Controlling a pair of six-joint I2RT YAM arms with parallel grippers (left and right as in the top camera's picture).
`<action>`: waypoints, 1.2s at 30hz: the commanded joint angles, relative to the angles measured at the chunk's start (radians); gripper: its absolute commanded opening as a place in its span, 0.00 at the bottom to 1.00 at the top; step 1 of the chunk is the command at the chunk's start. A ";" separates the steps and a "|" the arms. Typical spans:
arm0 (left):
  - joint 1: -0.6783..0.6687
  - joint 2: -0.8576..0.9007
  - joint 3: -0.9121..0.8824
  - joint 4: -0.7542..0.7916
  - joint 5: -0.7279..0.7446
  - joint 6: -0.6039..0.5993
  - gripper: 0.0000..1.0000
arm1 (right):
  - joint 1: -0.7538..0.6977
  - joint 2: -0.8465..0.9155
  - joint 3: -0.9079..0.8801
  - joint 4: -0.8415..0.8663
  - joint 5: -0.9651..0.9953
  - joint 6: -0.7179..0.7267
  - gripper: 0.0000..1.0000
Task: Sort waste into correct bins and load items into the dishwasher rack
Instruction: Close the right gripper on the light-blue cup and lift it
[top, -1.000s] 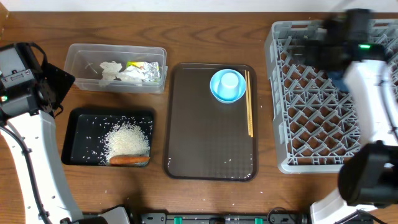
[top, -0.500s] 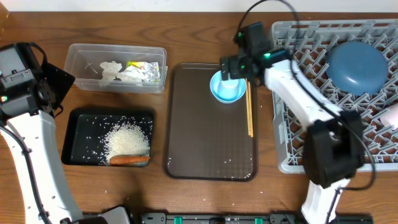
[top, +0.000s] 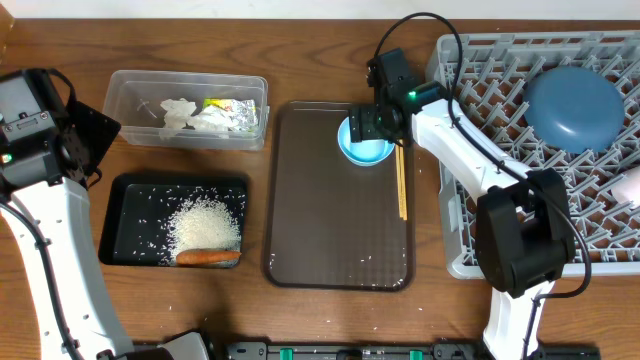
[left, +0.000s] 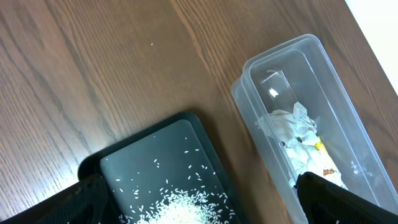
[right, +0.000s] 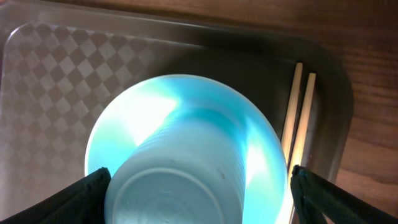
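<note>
Step in hand: loading the dishwasher rack (top: 500, 200). The waste is already sorted. Rice (top: 205, 222) and carrot (top: 208, 257) lie in the black tray (top: 135, 215) at near left. Tissue (top: 185, 113) and foil wrapper (top: 235, 110) lie in the clear tub (top: 125, 95) beyond it. The blue plate (top: 573, 108) rests in the rack's far right.

My right pincer (right: 198, 186) hangs over the far right of the brown tray (top: 320, 220). Its fingers stand apart on either side of the upturned light blue cup (right: 180, 162), which sits in the light blue bowl (right: 186, 106); nothing is clamped. The chopsticks (top: 401, 170) lie just right of the bowl.

Next move, as I judge it: close on the cup alone and lift it straight up, so that the bowl stays down.

My left pincer (left: 202, 199) is spread wide and empty above the black tray.

Change: a second ago my right arm was over the rack; it has since swung left and settled onto the bowl. Bowl, cup, chopsticks and left arm are unmoved.
</note>
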 joint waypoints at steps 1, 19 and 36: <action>0.004 0.005 0.010 -0.002 -0.013 -0.001 1.00 | 0.034 -0.005 0.008 -0.007 0.045 0.011 0.88; 0.004 0.005 0.010 -0.002 -0.013 -0.001 1.00 | 0.086 -0.005 0.008 -0.003 0.164 0.011 0.84; 0.004 0.005 0.010 -0.002 -0.013 -0.001 1.00 | 0.089 -0.004 -0.019 0.016 0.172 0.012 0.74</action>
